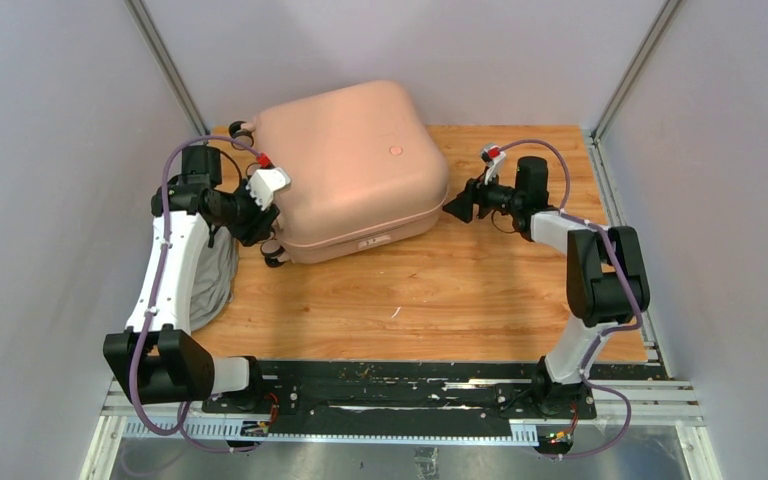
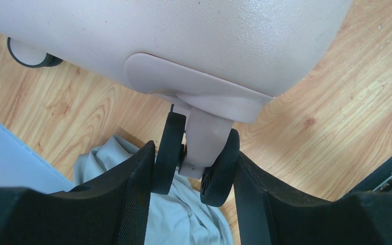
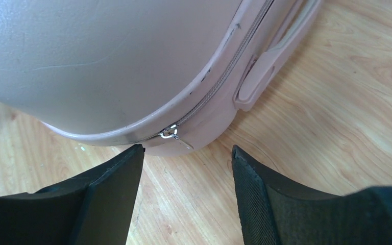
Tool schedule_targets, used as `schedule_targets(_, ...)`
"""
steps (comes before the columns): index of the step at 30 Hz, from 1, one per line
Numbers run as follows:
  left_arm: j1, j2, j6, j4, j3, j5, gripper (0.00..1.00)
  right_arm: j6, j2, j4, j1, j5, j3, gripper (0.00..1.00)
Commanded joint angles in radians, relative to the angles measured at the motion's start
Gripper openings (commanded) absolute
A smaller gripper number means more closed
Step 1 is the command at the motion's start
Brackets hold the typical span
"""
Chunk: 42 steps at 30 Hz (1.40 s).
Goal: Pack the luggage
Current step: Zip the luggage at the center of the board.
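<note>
1. Overhead, the luggage (image 1: pixel 345 165) lies lid down on the back-left of the counter (image 1: pixel 440 290). My left pincer (image 1: pixel 263 232) is at its near-left corner and my right pincer (image 1: pixel 452 206) is at its right corner.
2. Left wrist: my left pincer is clenched on a wheel (image 2: pixel 204 148) of the luggage, with a finger against each black tyre. Grey cloth (image 2: pixel 184 219) lies beneath.
3. Right wrist: my right pincer is released, jaws apart, just short of the zipper pull (image 3: pixel 172 133).

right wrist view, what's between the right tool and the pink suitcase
Bare light wooden tabletop only, seen in the right wrist view; the small metal zipper pull on the pale pink hard-shell suitcase faces the open right tool.
</note>
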<state>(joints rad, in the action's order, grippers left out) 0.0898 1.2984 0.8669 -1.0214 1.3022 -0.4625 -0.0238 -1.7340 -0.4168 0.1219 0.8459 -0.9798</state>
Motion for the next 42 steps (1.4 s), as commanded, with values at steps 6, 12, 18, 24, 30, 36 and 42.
schedule_targets(6,0.011,-0.001,0.022,0.032,-0.035,0.029,0.0,0.293,-0.188,-0.4,-0.044,0.353,-0.072,0.69)
schedule_targets(12,0.011,0.01,0.033,0.032,-0.035,0.066,0.0,0.559,-0.311,-0.783,-0.044,0.456,-0.08,0.69)
schedule_targets(18,0.011,0.009,0.052,0.032,-0.036,0.089,0.0,0.881,-0.438,-1.176,-0.042,0.507,-0.144,0.61)
schedule_targets(24,0.011,-0.004,0.066,0.033,-0.044,0.114,0.0,0.856,-0.422,-1.179,-0.042,0.537,-0.134,0.51)
schedule_targets(30,0.011,-0.003,0.051,0.031,-0.033,0.114,0.0,0.875,-0.411,-1.179,-0.042,0.535,-0.131,0.0)
schedule_targets(36,0.011,-0.008,0.053,0.026,-0.019,0.124,0.0,0.883,-0.388,-1.18,-0.04,0.524,-0.109,0.0)
schedule_targets(42,0.011,-0.002,0.035,0.026,0.0,0.107,0.0,0.844,-0.324,-1.178,-0.027,0.476,-0.02,0.0)
